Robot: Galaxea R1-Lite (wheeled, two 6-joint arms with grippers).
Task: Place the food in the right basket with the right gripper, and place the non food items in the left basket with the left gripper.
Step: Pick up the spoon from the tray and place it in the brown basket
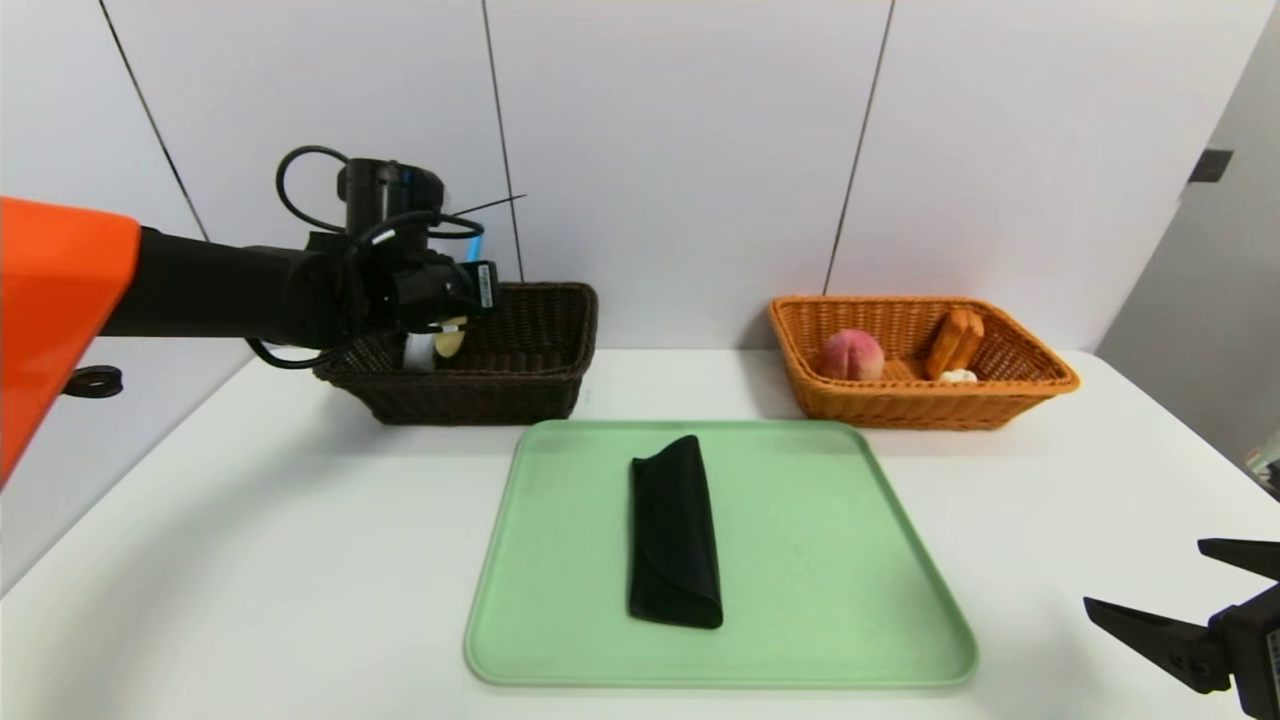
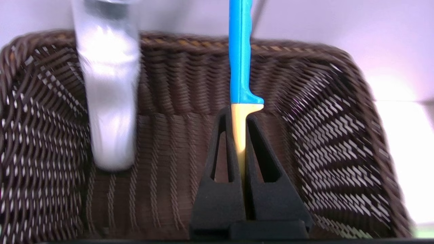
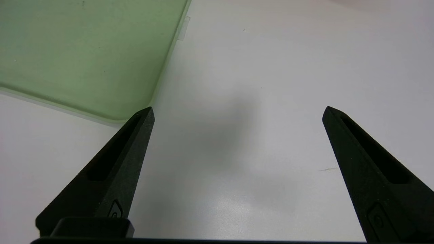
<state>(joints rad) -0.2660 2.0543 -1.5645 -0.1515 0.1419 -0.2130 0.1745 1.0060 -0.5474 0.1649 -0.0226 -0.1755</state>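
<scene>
My left gripper (image 2: 239,135) is clenched on a slim blue-and-yellow tool (image 2: 240,67), most likely a small knife or brush; I can't tell which. The jaws pinch its yellow end, and the blue part stands out beyond the tips. In the head view the gripper (image 1: 452,318) hangs over the dark brown basket (image 1: 540,372), inside its rim on the side nearer the arm. Just beside the tool in the wrist view is a whitish, shiny container (image 2: 110,101) standing in the basket; I can't make out what it is.

My worry is the release. The tool is long and held by one end, so if I let go from this height it may tip, strike the white container or the wicker wall, and bounce out over the rim. I'd want it lower and clear of the container first.

Farther out, the green tray (image 1: 820,560) holds a black folded pouch (image 1: 674,532), probably a glasses case, which I judge to be the last non-food item to move. The orange basket (image 1: 1030,385) on the right holds a peach (image 1: 852,355), a bread piece (image 1: 954,342) and a small white item (image 1: 958,376).

My right gripper (image 3: 237,112) waits with its jaws spread wide, empty, above the white table (image 3: 271,67) just off the tray's corner.
</scene>
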